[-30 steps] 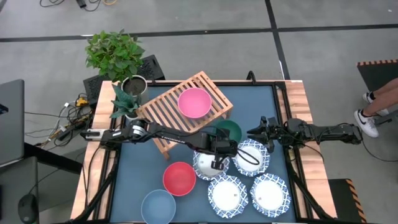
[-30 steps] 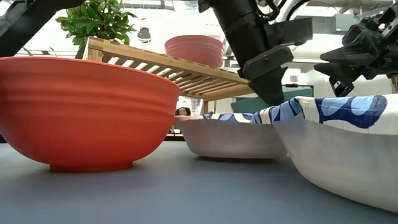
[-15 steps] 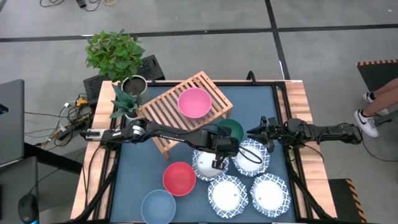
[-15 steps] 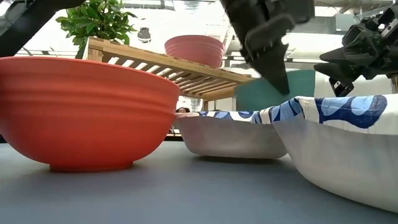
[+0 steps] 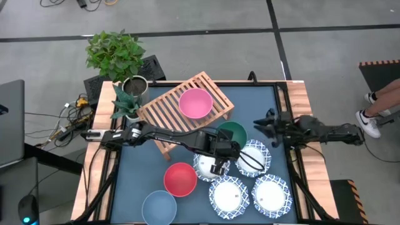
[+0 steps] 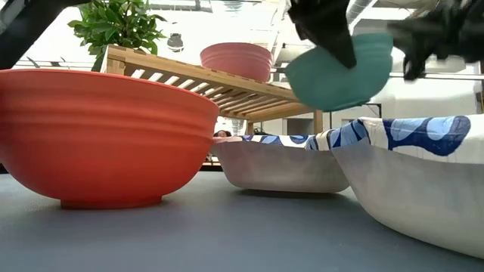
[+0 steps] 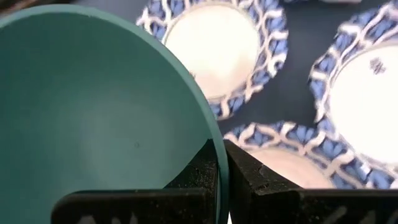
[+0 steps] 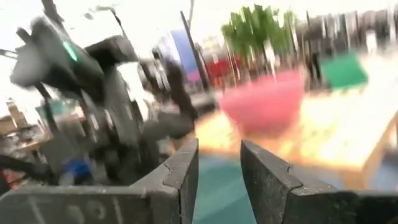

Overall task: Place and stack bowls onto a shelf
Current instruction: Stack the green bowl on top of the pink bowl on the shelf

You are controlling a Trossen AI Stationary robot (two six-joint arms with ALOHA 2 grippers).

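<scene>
A dark green bowl (image 5: 233, 132) hangs tilted above the table, with my left gripper (image 5: 224, 147) shut on its near rim. In the low view this bowl (image 6: 340, 72) floats clear above the white dishes. A pink bowl (image 5: 195, 103) sits on the wooden slat shelf (image 5: 167, 109). A red bowl (image 5: 180, 179) and a grey-blue bowl (image 5: 159, 207) rest on the table near the front. My right gripper (image 5: 258, 124) stands open near the right edge, nothing between its fingers. My left gripper pinches the green bowl's rim (image 7: 213, 132) on the bowl's near side, one finger (image 7: 200, 167) inside the bowl and one outside. The fingers slant down from the table's near left. The bowl is lifted clear and tilted.
Several white dishes with blue patterned rims (image 5: 253, 157) (image 5: 229, 195) (image 5: 271, 195) lie on the dark blue table below and near the held bowl. A potted plant (image 5: 128, 87) stands at the far left by the shelf. A person's shoes (image 5: 370, 119) show beyond the right edge.
My left gripper has risen, still shut on the green bowl's rim. The bowl has come off the table and now hangs tilted above the dishes. My right gripper has risen a little and tipped upward, staying open.
</scene>
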